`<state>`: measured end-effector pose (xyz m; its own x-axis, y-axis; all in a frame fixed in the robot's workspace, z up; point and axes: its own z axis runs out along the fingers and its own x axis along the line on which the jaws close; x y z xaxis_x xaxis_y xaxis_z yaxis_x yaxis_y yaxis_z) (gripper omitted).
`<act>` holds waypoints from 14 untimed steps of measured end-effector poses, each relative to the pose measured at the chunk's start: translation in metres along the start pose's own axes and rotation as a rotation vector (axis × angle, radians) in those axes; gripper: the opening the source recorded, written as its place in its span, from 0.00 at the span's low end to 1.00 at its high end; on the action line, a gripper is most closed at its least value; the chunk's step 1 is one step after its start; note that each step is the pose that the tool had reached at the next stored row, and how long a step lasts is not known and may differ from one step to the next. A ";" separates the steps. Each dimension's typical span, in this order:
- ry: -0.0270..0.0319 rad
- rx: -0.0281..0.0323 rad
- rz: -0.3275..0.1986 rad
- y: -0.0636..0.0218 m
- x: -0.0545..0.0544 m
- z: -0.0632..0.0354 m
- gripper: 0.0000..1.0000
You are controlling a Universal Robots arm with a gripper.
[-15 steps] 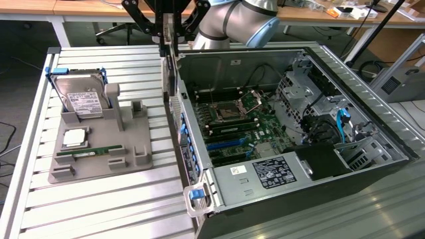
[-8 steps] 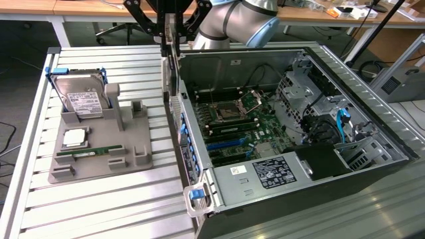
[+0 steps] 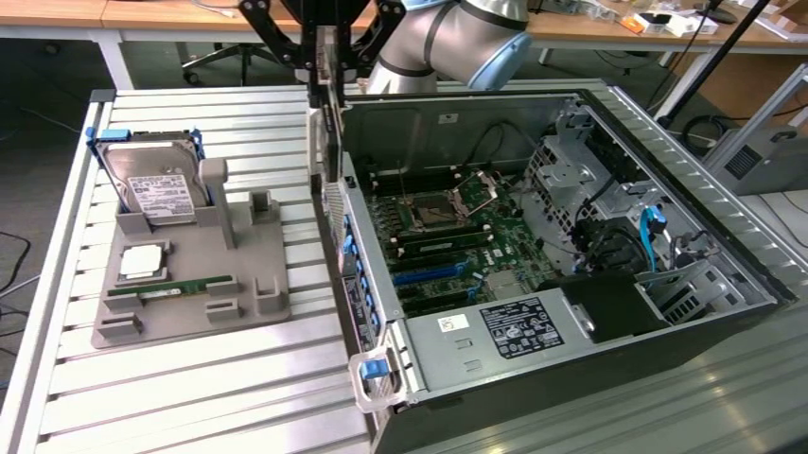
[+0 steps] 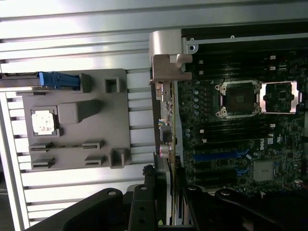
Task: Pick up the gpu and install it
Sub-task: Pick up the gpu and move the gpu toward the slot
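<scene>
Item: gpu [image 3: 325, 132], upright and edge-on, hanging directly below the gripper [image 3: 324, 68]. We see the fingers clamped on its upper end. Location: over the open computer case's [image 3: 569, 407] rear wall, seemingly just outside the motherboard [image 3: 467, 236].

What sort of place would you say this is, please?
Probably a robotics lab or workshop: a robot arm by an open computer case on a slatted metal table, with desks and an office chair behind.
</scene>
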<state>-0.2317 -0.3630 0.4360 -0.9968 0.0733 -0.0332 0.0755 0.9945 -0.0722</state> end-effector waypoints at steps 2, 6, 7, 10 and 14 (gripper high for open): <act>0.0000 0.0002 0.000 0.0000 -0.001 0.0000 0.27; -0.0001 0.0004 0.000 0.0001 -0.001 0.0001 0.27; -0.0001 0.0004 0.000 0.0001 -0.002 0.0002 0.27; 0.0000 0.0006 0.000 0.0002 -0.002 0.0002 0.27; -0.0001 0.0008 0.000 0.0002 -0.003 0.0003 0.27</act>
<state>-0.2287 -0.3630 0.4358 -0.9968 0.0733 -0.0333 0.0755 0.9945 -0.0730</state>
